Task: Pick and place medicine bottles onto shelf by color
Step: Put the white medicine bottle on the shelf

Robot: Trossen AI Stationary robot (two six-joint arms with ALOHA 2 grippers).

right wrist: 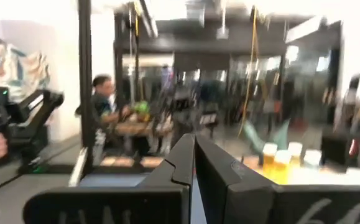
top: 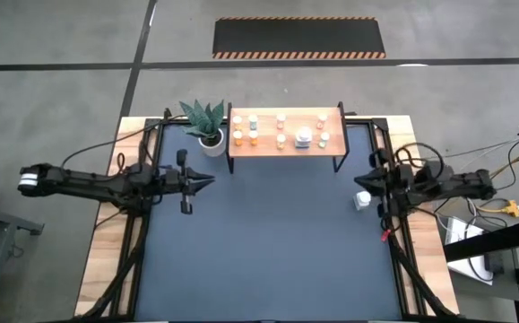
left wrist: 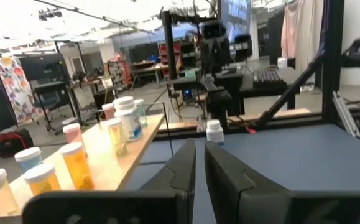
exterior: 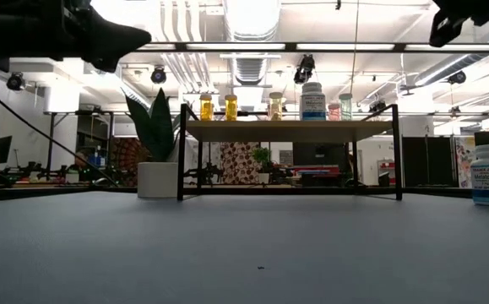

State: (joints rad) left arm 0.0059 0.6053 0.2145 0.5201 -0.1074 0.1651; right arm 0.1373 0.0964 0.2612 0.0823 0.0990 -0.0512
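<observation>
1 white bottle (top: 362, 200) left on the table's right side, just beside the right gripper (top: 373, 182); the rest stand on the shelf (top: 285, 152). Right fingers closed, empty. Left gripper (top: 207, 181) closed, empty, waiting near the plant (top: 207, 121). Next: open right wide, descend square over cap, grip body low.

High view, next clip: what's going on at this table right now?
Neither arm holds anything. The shelf already carries most of the bottles, sitting beside a potted plant. One white bottle is on the tabletop by the right gripper. The left gripper hangs shut over the table's left side, in front of the plant.
</observation>
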